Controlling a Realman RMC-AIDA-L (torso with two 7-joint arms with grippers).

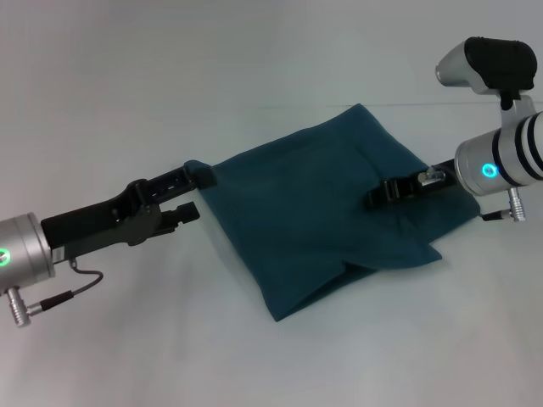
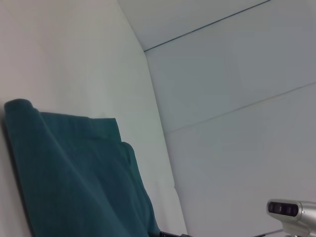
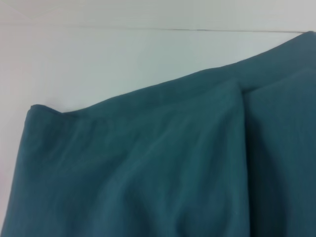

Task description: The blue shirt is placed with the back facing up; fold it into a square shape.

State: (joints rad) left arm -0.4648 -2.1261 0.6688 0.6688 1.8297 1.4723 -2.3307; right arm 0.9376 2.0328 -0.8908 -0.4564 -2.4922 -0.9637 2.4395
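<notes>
Left gripper (image 1: 197, 193) sits at the blue shirt's (image 1: 314, 220) left corner, fingers spread around the raised corner flap. Right gripper (image 1: 377, 199) is down on the shirt's right side; I cannot tell its fingers. Folded shirt lies flat on the white table (image 1: 170, 356), tilted like a diamond.

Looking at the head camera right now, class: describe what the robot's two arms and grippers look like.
Both arms end in silver cylindrical wrists, each with a glowing green ring light and a small metal plug. The left gripper is black with long flat fingers, and a thin black cable loops beneath its wrist. The right gripper is also black; its wrist has black bands and carries a silver-and-black camera on top.
</notes>
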